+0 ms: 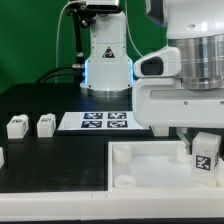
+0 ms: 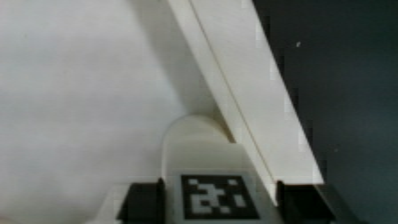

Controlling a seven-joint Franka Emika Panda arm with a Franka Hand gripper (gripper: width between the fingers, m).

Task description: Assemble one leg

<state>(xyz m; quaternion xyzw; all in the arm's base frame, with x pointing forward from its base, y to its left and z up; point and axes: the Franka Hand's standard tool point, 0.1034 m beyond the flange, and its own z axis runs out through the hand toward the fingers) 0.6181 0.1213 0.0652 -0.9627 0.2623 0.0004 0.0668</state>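
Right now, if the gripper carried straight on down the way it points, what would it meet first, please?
Probably the large white panel: the gripper holds the leg just above its edge, though depth is hard to judge.

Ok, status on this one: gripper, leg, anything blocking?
Gripper shut on the leg. Leg over the white panel, near its edge. Nothing blocking.

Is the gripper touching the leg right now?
Touching. In the wrist view the leg sits clamped between both dark jaws of the gripper, no gap either side.
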